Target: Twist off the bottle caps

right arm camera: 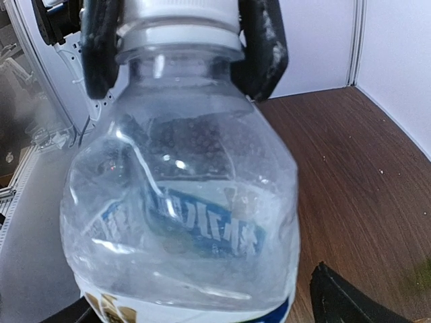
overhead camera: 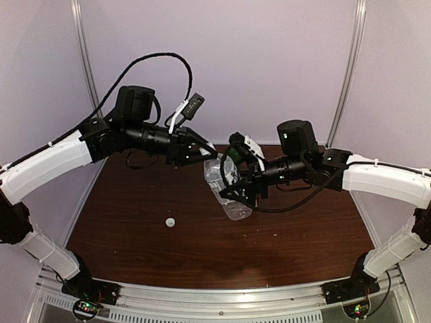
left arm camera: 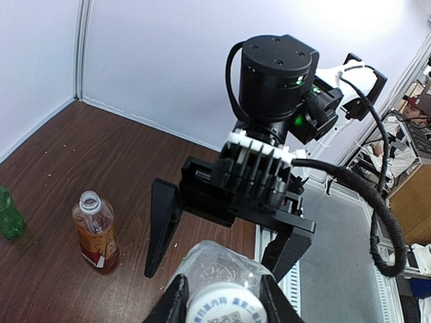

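- The clear water bottle (right arm camera: 182,202) is in the middle of the top view, lifted off the table (overhead camera: 135,202) and tilted, with its neck toward the upper left of the frame.
- Its white cap (left arm camera: 219,306) is on the neck. I see no gap under it, so I judge it is not unscrewed yet.
- The left gripper (overhead camera: 204,153) is closed tightly on this cap, one finger on each side.
- The right gripper (overhead camera: 232,190) comes from the right of the frame. Its jaws stand wide on both sides of the bottle body, and in its own wrist view a small space shows between one finger and the plastic, so I think it does not squeeze the bottle.
- The step in hand seems to be the second bottle: cap gripped, body not yet fixed.
- The next move, in my opinion, asks the right jaws to close firmly on the body, then the left wrist to turn the cap while the body does not rotate. The thin wall can dent or slip.
- At the lower left of the left wrist view, the amber bottle (left arm camera: 95,232) stands with an open neck, and the green bottle (left arm camera: 8,214) is cut by the frame edge, so I cannot tell about its cap.
- A loose white cap (overhead camera: 170,221) lies on the table, lower centre-left in the top view.
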